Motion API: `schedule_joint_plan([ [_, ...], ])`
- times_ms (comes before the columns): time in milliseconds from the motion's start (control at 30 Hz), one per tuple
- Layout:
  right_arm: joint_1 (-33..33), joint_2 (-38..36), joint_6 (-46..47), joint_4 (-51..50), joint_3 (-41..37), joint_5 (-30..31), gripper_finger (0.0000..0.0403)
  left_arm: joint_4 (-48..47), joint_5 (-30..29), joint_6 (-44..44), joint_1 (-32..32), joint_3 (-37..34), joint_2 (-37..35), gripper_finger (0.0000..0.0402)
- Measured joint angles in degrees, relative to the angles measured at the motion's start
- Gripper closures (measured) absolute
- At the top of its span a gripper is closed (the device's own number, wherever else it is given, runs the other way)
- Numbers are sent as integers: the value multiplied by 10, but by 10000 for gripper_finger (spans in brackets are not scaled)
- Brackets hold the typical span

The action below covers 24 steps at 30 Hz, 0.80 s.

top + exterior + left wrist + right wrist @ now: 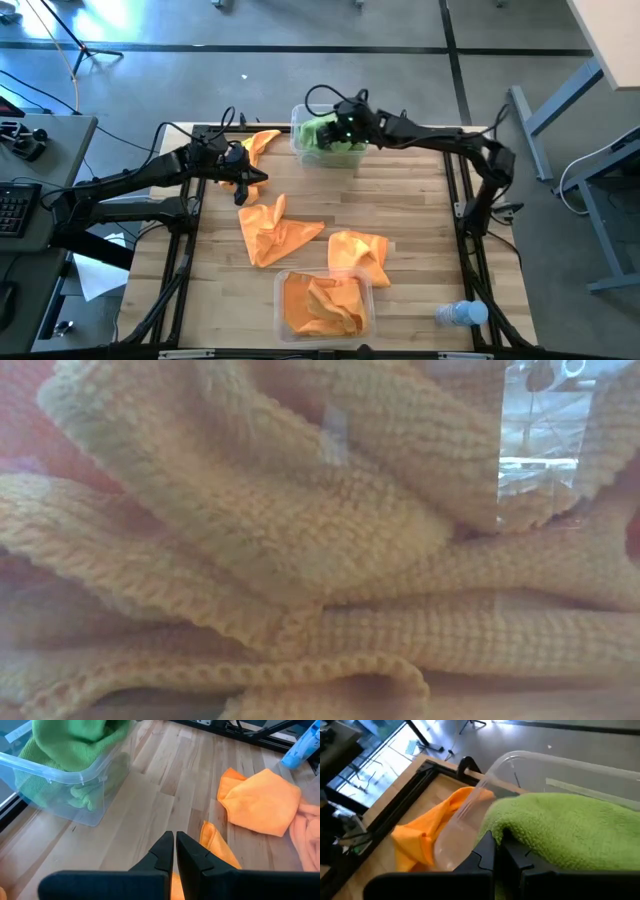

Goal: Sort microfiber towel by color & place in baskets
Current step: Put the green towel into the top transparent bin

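Orange towels [280, 232]; lime green towel [325, 133]; clear baskets [362, 283]; pale striped wood table [420, 210].

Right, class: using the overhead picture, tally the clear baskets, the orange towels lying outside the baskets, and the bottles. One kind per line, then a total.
clear baskets: 2, far and near
orange towels outside the baskets: 3
bottle: 1
Total: 6

Shut left gripper [174, 851] over wooden table [150, 795], between green-towel basket [60, 775] and orange towels [262, 802].
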Motion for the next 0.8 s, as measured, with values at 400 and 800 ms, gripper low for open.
schedule_joint_plan([
  [400, -22, 151, 23, -161, 211, -10, 403, 0, 0, 0, 0, 0, 0, 394],
  [800, -37, 281, 144, -351, 377, 34, 403, 0, 0, 0, 0, 0, 0, 394],
])
